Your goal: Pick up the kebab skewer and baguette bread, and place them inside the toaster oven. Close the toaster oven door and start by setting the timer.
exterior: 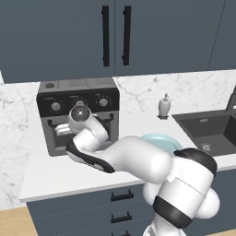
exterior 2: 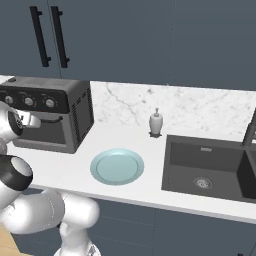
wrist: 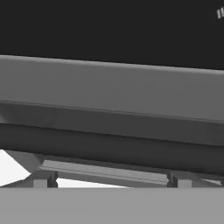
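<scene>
The toaster oven stands at the left of the counter, also seen in the right base view. Its three knobs sit on a black panel. The toaster oven door looks shut, with its black bar handle across the top. My gripper is pressed up close to the door front, just under the knobs, and its fingers are in sight in the left base view. The hand view is very close: black panel, grey door frame, dark handle bar. The kebab skewer and the baguette bread are hidden.
A light blue plate lies on the white counter to the right of the oven. A soap dispenser stands by the marble wall. The dark sink is sunk in further right. Dark cabinets hang above.
</scene>
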{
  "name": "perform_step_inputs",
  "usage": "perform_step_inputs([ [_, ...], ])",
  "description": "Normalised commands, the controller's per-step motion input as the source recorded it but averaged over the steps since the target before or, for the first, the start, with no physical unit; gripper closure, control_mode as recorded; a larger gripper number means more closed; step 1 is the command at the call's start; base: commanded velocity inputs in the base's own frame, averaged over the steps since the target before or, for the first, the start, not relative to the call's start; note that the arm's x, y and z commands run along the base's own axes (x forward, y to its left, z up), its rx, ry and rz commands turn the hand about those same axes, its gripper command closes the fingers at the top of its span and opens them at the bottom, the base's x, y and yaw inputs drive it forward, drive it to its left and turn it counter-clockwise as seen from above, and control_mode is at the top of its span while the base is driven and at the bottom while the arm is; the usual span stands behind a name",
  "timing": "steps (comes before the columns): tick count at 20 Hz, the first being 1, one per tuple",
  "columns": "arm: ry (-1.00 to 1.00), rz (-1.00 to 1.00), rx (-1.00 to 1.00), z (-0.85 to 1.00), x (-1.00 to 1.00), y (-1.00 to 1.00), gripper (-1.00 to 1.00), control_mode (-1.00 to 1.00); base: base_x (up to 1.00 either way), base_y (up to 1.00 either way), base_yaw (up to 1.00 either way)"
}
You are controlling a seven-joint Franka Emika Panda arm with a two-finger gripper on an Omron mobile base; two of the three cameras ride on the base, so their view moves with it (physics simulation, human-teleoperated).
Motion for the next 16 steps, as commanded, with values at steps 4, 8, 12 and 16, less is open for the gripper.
perform_step_inputs([
  [4, 0.0, 0.08, 0.0, 0.0, -0.49, 0.0, -1.0, -1.0, 0.0, 0.0, 0.0],
  [8, 0.0, 0.0, 0.0, 0.01, -0.62, 0.15, -1.0, -1.0, 0.0, 0.0, 0.0],
  [12, 0.0, 0.0, 0.0, 0.09, -0.36, 0.2, -1.0, -1.0, 0.0, 0.0, 0.0],
  [16, -0.03, 0.0, 0.0, 0.25, -0.06, 0.15, -1.0, -1.0, 0.0, 0.0, 0.0],
])
